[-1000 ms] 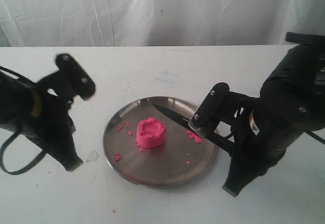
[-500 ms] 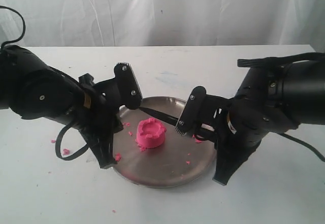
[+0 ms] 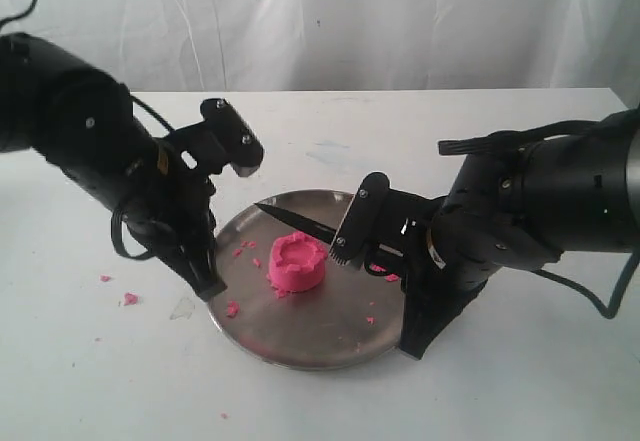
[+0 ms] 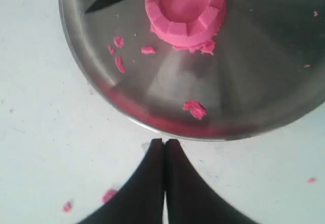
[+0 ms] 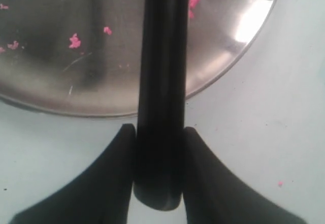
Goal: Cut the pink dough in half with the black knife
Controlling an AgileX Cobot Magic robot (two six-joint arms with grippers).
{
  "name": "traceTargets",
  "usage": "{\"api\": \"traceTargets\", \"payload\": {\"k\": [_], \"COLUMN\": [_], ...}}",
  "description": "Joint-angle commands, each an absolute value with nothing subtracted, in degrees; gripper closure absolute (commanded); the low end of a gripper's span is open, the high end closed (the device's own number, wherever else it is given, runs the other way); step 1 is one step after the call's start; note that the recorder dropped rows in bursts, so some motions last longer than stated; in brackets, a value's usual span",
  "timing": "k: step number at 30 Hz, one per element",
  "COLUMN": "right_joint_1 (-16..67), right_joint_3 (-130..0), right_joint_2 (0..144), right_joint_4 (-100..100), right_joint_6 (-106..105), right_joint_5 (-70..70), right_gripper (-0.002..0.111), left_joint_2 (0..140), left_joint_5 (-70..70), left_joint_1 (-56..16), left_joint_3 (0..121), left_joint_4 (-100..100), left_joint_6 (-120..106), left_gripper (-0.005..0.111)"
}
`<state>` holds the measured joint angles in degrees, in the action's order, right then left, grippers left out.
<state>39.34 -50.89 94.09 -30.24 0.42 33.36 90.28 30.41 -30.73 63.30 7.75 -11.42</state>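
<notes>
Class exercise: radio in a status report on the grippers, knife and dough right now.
Right gripper shut on slim black knife. Left gripper shut, empty, beside round metal plate. Pink dough cylinder uncut. Nothing blocking.

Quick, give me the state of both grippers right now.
Left gripper: shut, holding nothing, at the metal plate's rim.
Right gripper: shut on the black knife, blade behind the pink dough.

Round metal plate on white table, small pink crumbs scattered inside plate, further crumbs on table near plate's left side, white curtain behind.
</notes>
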Motion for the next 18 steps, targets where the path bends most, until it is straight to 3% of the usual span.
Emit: {"api": "traceTargets", "payload": {"k": [1, 11, 18], "right_joint_1": [39.4, 39.4, 39.4], "right_joint_3": [-51.4, -56.6, -57.2], "right_joint_2": [93.8, 93.0, 91.9], "right_joint_4": [-29.4, -28.7, -28.2], "right_joint_6": [1.8, 7.1, 7.9], "right_joint_5": [31.9, 40.2, 41.7], "right_gripper": [0.108, 0.108, 0.108], "left_joint_2": [89.9, 89.9, 89.9], "left_joint_5": [39.6, 52.1, 41.5], "left_joint_1": [-30.7, -30.7, -30.7], "left_joint_3": [68.1, 61.0, 57.4], "left_joint_4": [1.1, -11.5, -15.2], "left_joint_6": [-7.5, -14.6, -16.8], "left_gripper": [0.107, 0.107, 0.107]}}
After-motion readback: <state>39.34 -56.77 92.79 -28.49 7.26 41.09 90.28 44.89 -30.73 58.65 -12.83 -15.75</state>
